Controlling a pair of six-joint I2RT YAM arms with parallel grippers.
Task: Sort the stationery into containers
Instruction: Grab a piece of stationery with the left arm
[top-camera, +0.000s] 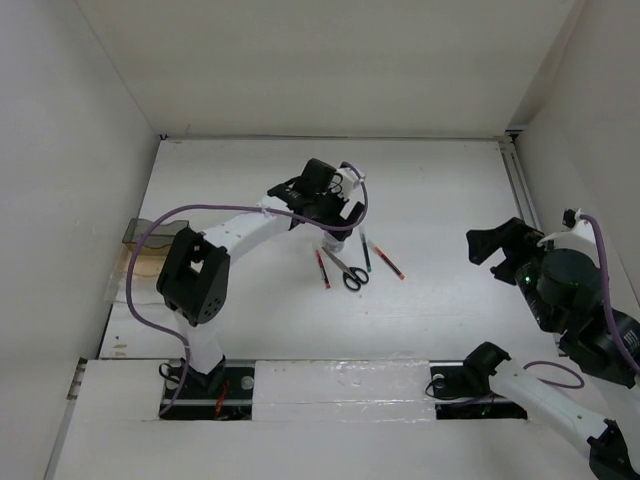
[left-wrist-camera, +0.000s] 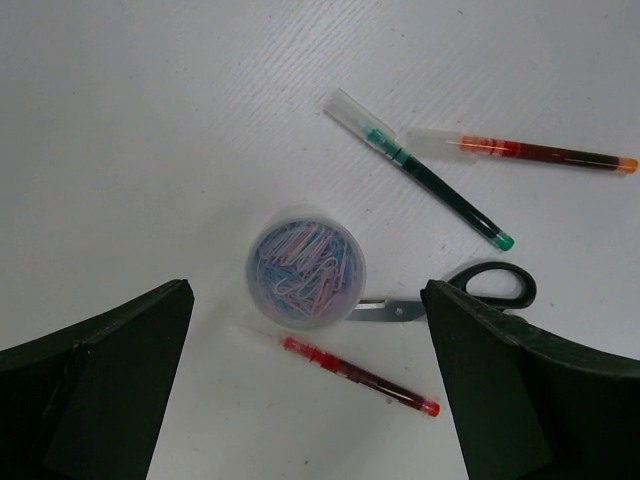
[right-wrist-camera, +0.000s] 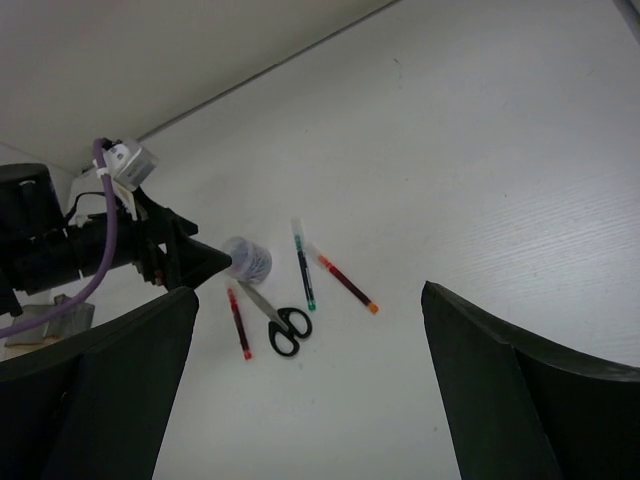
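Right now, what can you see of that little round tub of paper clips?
The tub is small, round, translucent plastic, filled with pastel blue, pink and purple paper clips. It stands upright on the white table, the scissors' blade tip at its edge, a red pen close beside but apart.

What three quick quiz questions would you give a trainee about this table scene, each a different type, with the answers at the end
1. Multiple choice: what fills the round clear tub? A) coloured paper clips B) erasers C) coins
2. True or false: the left gripper is shut on a pen.
3. Fill the gap: the handles of the scissors are ____.
Key: 1 A; 2 false, it is open above the tub; 3 black.
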